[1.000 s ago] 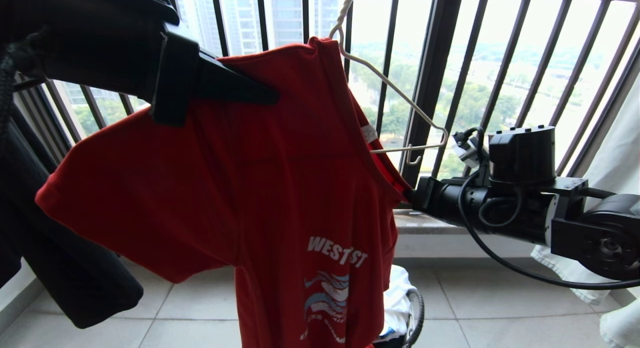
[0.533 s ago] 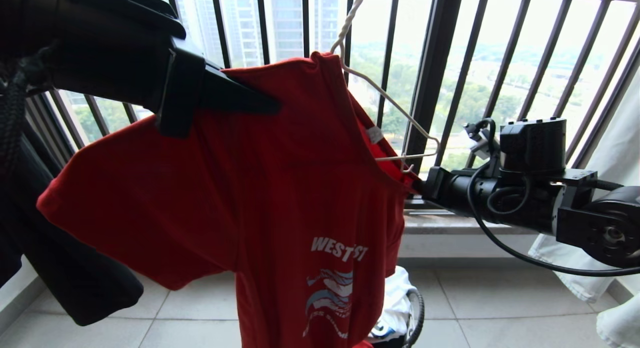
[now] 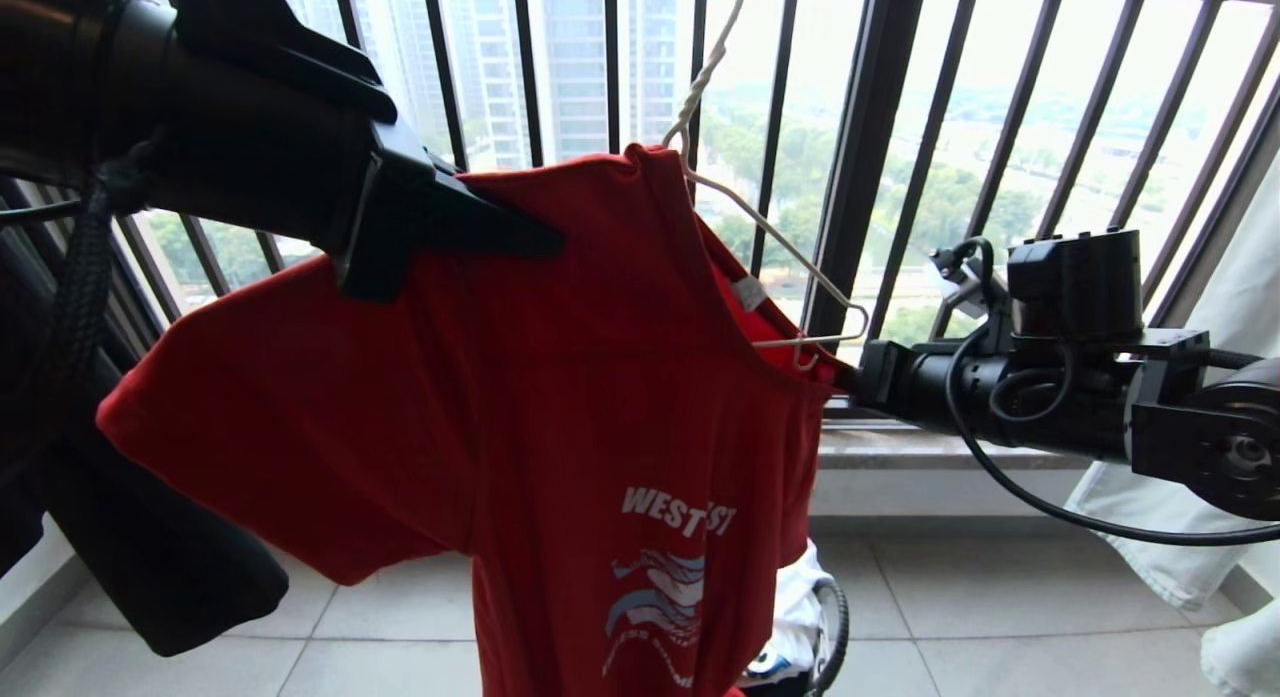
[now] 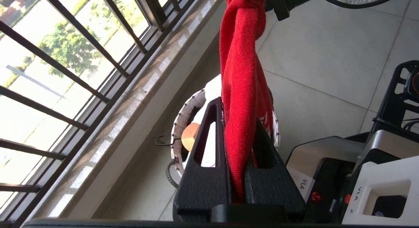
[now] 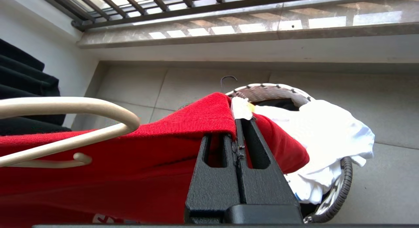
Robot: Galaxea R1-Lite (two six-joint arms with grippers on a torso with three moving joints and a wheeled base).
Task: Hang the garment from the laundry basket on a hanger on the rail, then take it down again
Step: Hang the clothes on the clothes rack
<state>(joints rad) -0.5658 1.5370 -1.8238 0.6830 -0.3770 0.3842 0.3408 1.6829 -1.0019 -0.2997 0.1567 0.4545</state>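
Red shirt (image 3: pixel 560 397) up in the air in front of the window bars (image 3: pixel 860 127), stretched between both arms. The left hand (image 3: pixel 500 232) is clamped tight on the cloth at the shoulder, high on the left; from its wrist camera a thick fold of red runs straight down between the two black fingers (image 4: pixel 204 175), pinched firm. The right hand (image 3: pixel 835 372) comes in level from the right and bites the shirt's edge just below the neckline; its fingers (image 5: pixel 219 175) are pressed together with a thin lip of red fabric caught at the tips.

The white wire hanger (image 3: pixel 790 267) sits partly inside the shirt: its twisted neck rises out of the collar and out of the top of the head view, one shoulder is buried under the red cloth, and the other arm slopes down bare to the right, its small hooked notch just above the right hand. The rail itself is out of view.

"WEST" lettering and the blue-and-white graphic hang low on the chest. Below, on the tiled floor (image 3: pixel 950 617), the basket (image 5: pixel 340 188) stands by the sill with white cloth (image 5: pixel 327 136) spilling over its rim. Dark clothing (image 3: pixel 150 567) hangs at far left.
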